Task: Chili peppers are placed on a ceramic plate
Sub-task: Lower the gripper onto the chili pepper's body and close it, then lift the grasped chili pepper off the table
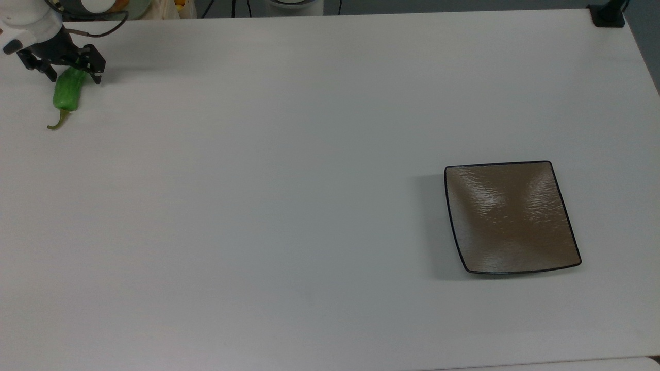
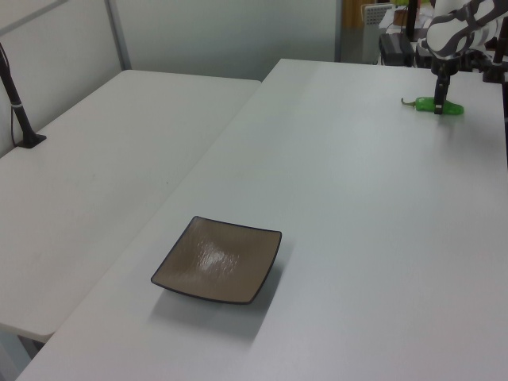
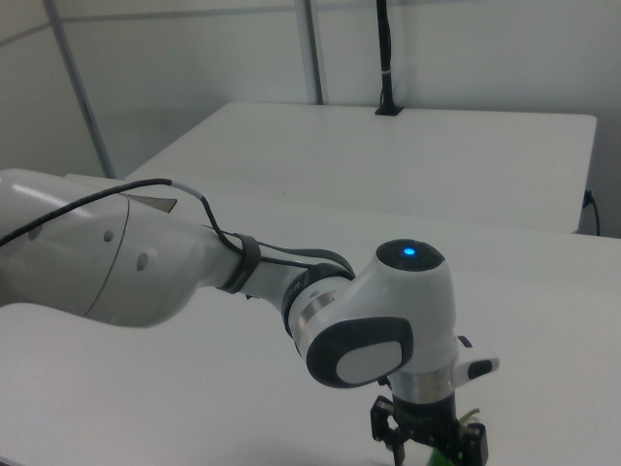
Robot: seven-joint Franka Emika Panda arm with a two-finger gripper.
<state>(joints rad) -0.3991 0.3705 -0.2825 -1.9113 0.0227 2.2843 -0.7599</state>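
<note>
chili pepper, tip between gripper fingers

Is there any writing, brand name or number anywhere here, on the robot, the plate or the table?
None can be read: the arm's white casing, the ceramic plate, the chili pepper and the table carry no words, numbers or signs. The arm has a blue light, no text.
</note>
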